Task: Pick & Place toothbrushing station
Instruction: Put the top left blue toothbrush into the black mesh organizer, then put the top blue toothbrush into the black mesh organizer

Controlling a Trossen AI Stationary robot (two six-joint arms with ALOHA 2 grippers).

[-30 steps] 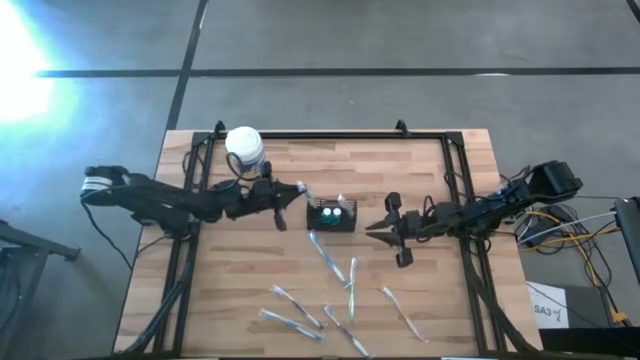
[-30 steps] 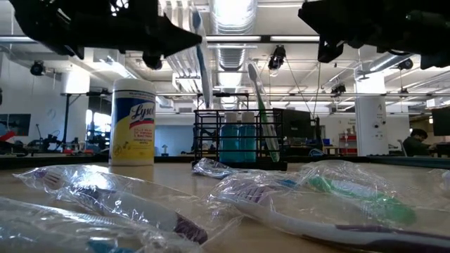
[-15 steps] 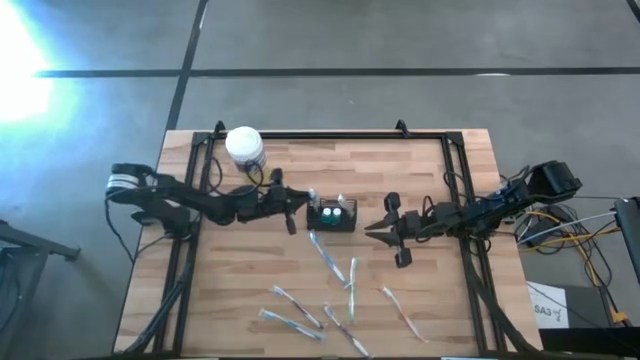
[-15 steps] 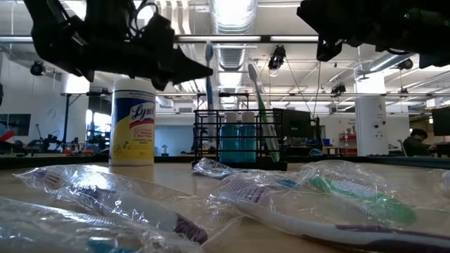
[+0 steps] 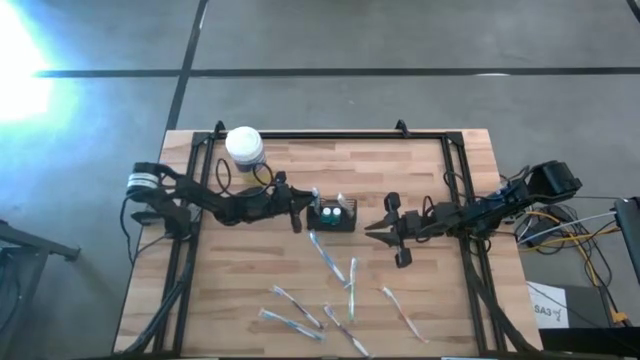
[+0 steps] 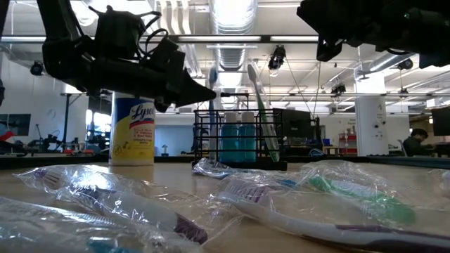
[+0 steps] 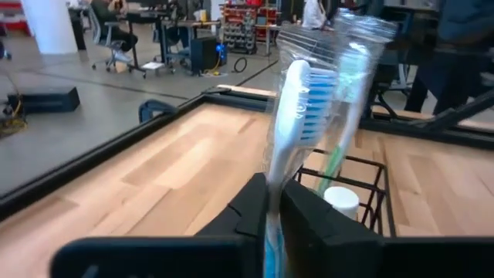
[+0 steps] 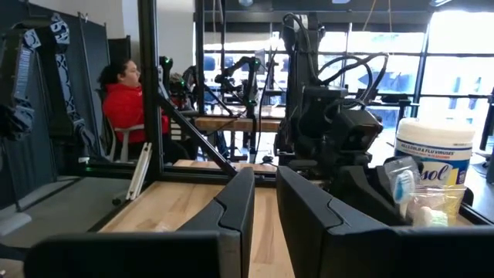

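**Spotter:** What's the left gripper doing?

**Me:** I've got it just left of centre in the high view, right beside the toothbrushing station. In the left wrist view the fingers sit nearly closed, with a wrapped toothbrush standing up between them — whether they're gripping or letting go, I can't tell.

**Spotter:** Risk?

**Me:** My guess is the loose plastic wrap. It could cling to a finger or snag the station's wire rim, so the brush tips out or the light rack shifts when I pull away.

**Spotter:** And the right gripper?

**Me:** Just right of centre, empty, jaws a narrow gap apart. It's close to the station — swinging in early could knock the brush already standing there.

**Spotter:** The jar?

**Me:** The white-lidded jar sits at upper left, near my left forearm.
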